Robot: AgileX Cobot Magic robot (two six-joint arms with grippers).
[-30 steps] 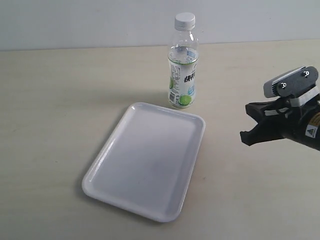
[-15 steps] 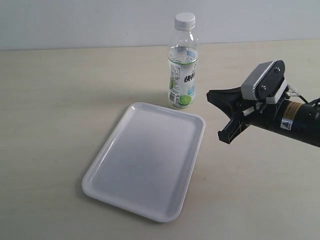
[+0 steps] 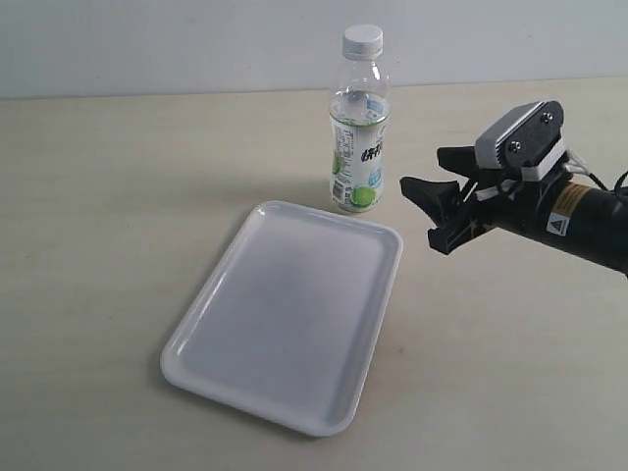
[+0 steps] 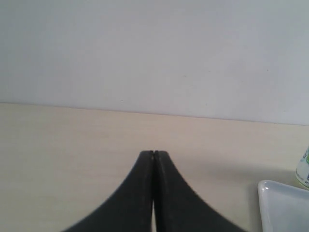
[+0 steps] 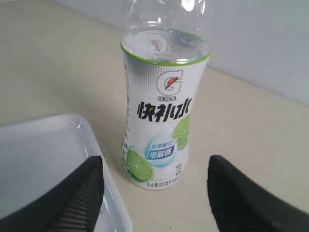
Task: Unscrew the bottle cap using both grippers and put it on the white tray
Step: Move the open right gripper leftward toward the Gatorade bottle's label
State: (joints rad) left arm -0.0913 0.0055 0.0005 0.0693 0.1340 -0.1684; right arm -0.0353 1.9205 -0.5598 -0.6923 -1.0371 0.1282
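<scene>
The bottle (image 3: 360, 147) stands upright on the table behind the white tray (image 3: 285, 314), with the white ribbed bottle cap (image 3: 362, 39) screwed on its neck. My right gripper (image 3: 432, 201) hangs open just to the right of the bottle's lower half, jaws pointed at it and apart from it. In the right wrist view the bottle's label (image 5: 161, 130) fills the space ahead of my right gripper (image 5: 155, 166), and the tray's corner (image 5: 58, 159) lies beside it. My left gripper (image 4: 154, 153) is shut and empty, out of the exterior view; the tray's corner (image 4: 285, 205) shows at the edge.
A pale wall (image 3: 196, 44) runs behind the light wooden table (image 3: 118, 196). The bottle's base (image 4: 303, 174) peeks in at the edge of the left wrist view.
My right gripper has moved left toward the bottle over the last second and turned so its open jaws face the bottle. The bottle and tray have stayed put.
</scene>
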